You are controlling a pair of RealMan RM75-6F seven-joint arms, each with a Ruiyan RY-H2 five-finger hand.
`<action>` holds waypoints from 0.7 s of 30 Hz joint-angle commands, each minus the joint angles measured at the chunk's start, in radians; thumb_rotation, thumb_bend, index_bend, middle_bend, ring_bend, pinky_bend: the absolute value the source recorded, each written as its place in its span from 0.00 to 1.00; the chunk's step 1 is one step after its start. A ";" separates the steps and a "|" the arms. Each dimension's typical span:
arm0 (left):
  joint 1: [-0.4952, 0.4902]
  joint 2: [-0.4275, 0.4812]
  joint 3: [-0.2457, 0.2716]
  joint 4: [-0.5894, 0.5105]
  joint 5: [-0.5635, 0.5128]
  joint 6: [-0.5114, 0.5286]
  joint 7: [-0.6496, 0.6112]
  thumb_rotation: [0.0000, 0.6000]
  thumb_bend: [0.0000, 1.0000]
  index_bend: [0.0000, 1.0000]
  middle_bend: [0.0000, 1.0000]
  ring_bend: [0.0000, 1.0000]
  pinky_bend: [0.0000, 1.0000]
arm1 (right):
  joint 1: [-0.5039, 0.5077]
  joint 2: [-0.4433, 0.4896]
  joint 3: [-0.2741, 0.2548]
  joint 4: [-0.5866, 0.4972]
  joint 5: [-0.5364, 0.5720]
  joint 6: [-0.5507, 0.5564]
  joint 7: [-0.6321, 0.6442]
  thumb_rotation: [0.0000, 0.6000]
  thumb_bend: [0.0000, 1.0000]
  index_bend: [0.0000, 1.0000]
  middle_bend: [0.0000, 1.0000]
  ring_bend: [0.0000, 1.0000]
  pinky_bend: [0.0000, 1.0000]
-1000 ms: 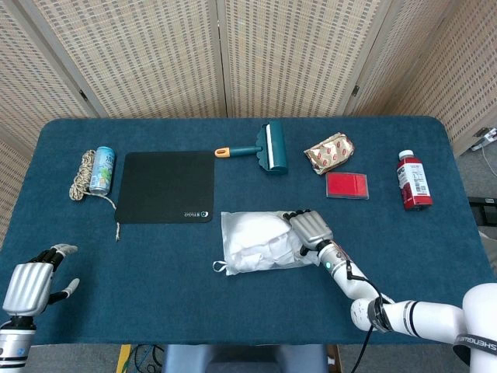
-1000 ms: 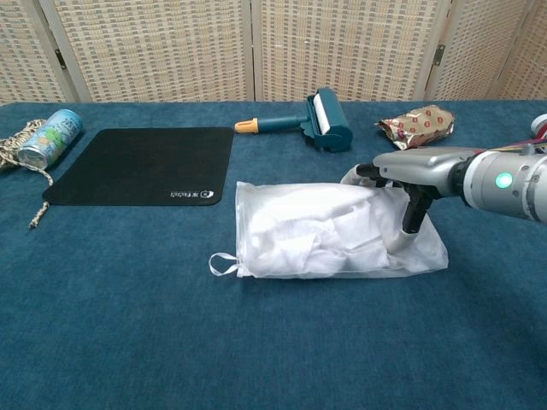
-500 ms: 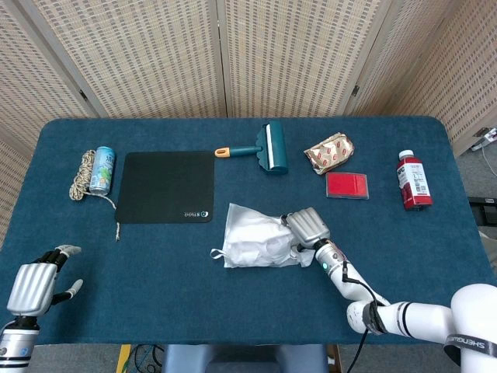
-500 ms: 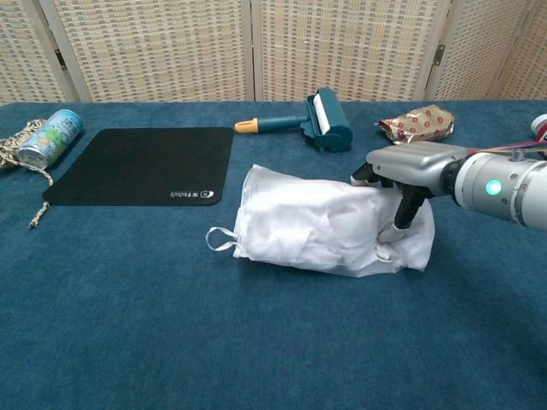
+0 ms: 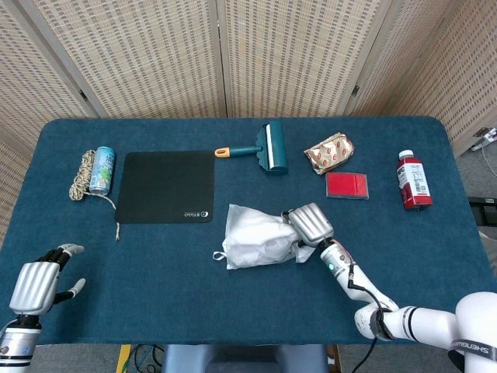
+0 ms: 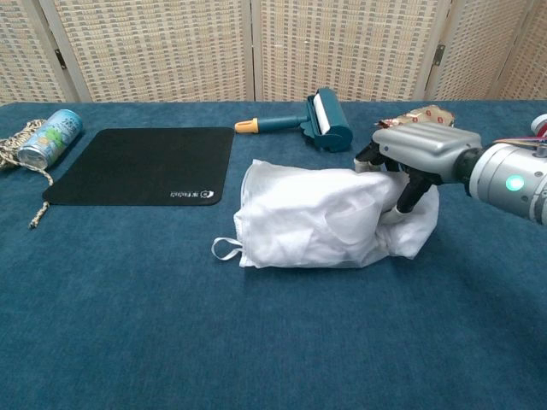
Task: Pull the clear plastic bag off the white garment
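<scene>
Right hand (image 6: 410, 158): gripping the near end of the plastic bag (image 6: 402, 231), fingers curled into it.
Garment (image 5: 252, 237): white, bunched inside the bag, stretching leftward from that hand on the blue surface (image 5: 155, 272).
Left hand (image 5: 35, 284): spread, holding nothing, well apart.

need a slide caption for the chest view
Right hand grips the bagged white garment at its right end on the blue table.

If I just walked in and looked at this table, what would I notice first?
Probably the puffy white garment in its clear plastic bag, bunched up in the middle of the blue table. The right robot hand is grabbing its right end. Behind it lies a teal lint roller with an orange-tipped handle.
</scene>
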 commanded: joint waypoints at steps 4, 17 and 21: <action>-0.012 -0.001 -0.005 -0.017 0.006 -0.007 -0.002 1.00 0.25 0.29 0.29 0.36 0.55 | -0.041 0.019 0.014 0.027 -0.094 0.067 0.097 1.00 0.57 0.68 0.73 0.66 0.66; -0.072 0.005 -0.044 -0.093 0.010 -0.048 0.015 1.00 0.25 0.29 0.28 0.36 0.55 | -0.092 0.016 0.043 0.058 -0.207 0.168 0.247 1.00 0.59 0.69 0.75 0.68 0.67; -0.106 0.004 -0.069 -0.107 -0.009 -0.081 0.029 1.00 0.25 0.29 0.28 0.35 0.55 | -0.103 0.019 0.057 0.056 -0.239 0.205 0.290 1.00 0.59 0.70 0.75 0.68 0.67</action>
